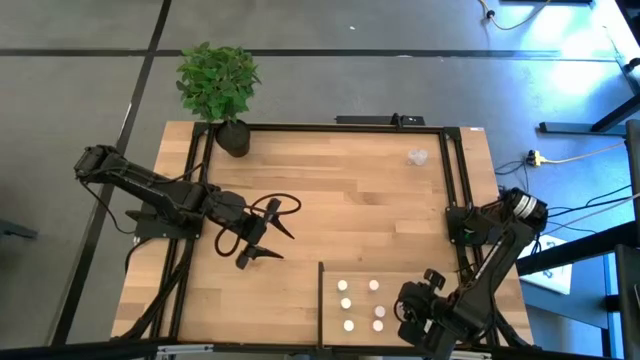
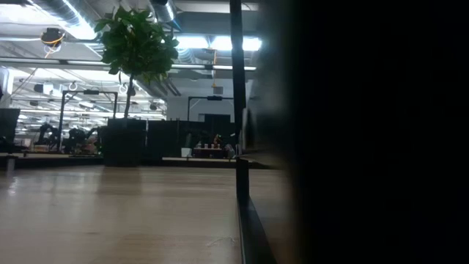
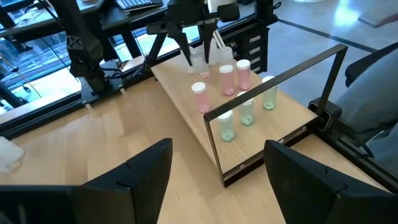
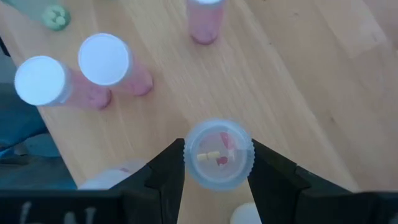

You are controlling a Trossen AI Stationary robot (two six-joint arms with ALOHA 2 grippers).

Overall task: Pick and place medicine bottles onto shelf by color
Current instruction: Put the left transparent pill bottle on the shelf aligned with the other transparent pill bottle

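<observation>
**Right arm set a bottle on the shelf**

The right gripper (image 4: pixel 217 163) was at the lower right of the high view, over the shelf (image 1: pixel 400 278). Its jaws were clamped on a clear bottle (image 4: pixel 219 154) with a few small pills inside. I think this was the placing step. The bottle looked low over the pale wood, but I could not tell if it touched.

Next, I think the jaws needed to open and lift straight up, so the bottle would not tip. The two white-capped pink bottles (image 4: pixel 112 62) stood close by, so the arm had to be careful.

The left gripper (image 1: pixel 258 238) waited over the middle of the surface (image 1: pixel 340 190), left of centre in the high view. Its jaws stood wide apart and held nothing.

Counting in the left wrist view, there were three pink bottles (image 3: pixel 199 96) and three green bottles (image 3: pixel 226 126) on the shelf. That made six, plus the clear one in the jaws and at least two more beside it. One more clear bottle (image 1: pixel 418 156) lay alone on the surface, at the upper right of the high view. A potted plant (image 1: pixel 220 85) stood at the upper left corner.
</observation>
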